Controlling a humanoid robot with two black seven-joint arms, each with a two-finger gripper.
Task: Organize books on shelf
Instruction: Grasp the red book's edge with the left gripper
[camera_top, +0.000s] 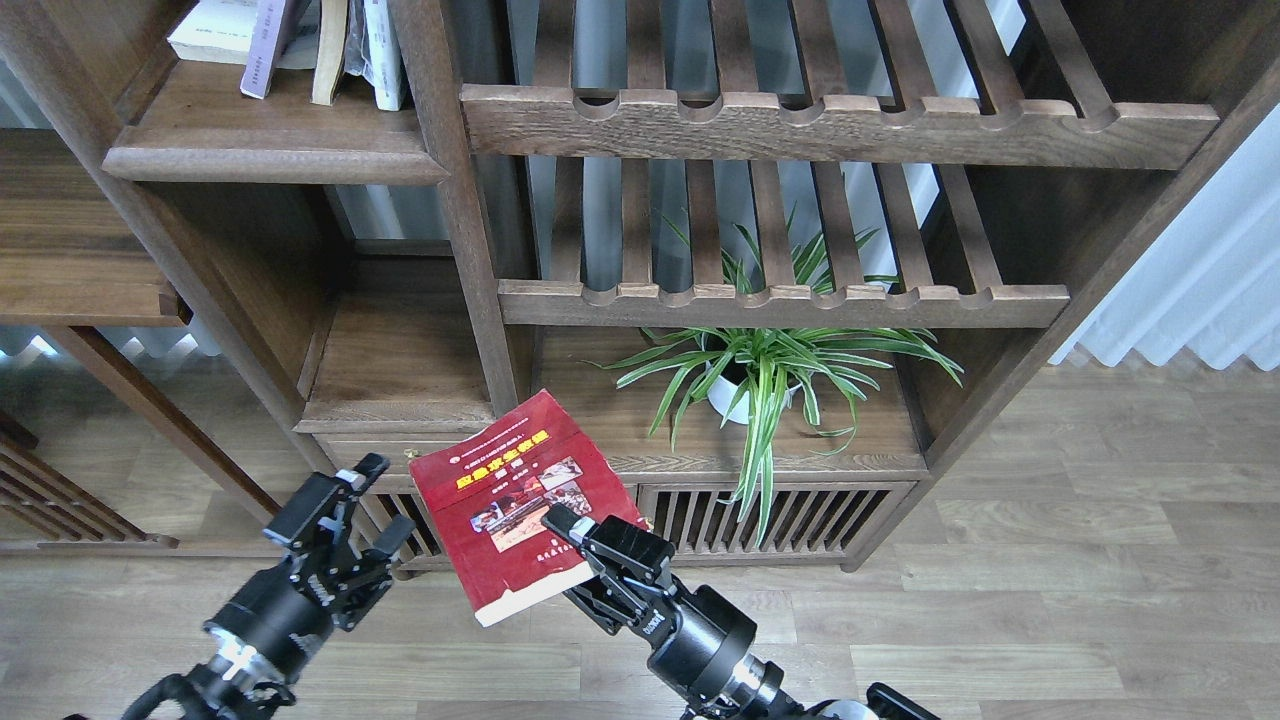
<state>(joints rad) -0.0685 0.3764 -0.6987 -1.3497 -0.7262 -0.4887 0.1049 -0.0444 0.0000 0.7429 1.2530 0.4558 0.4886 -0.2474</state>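
- Right gripper (566, 552): seen low in the frame, fingers clamped on the lower right edge of the red book (505, 500); one finger (562, 522) lies across the cover, the other is hidden beneath.
- Red book: held up in the air, cover facing up and tilted, yellow title band and small photos visible. Pale page edges show along the bottom, just left of the right gripper.
- Left gripper (358, 515): found to the left of the red book, near it but apart; fingers are spread, nothing held between them.
- Beyond both grippers: a low cabinet front with slatted doors (770, 520) and a small drawer (350, 450), partly covered by the book.
- Beyond and right of the right gripper: a spider plant (765, 370) in a white pot (730, 395), standing on the lower board under a slatted rack (780, 300).
- Far beyond, up and left of the left gripper: the shelf (270, 150), a solid dark-brown board with rounded front edge. Several books (300, 40) are already on it, some leaning, one pale one lying flat; tops are cut off by the frame edge.
- Far right of that shelf: a second slatted rack (830, 125) with scalloped rail.
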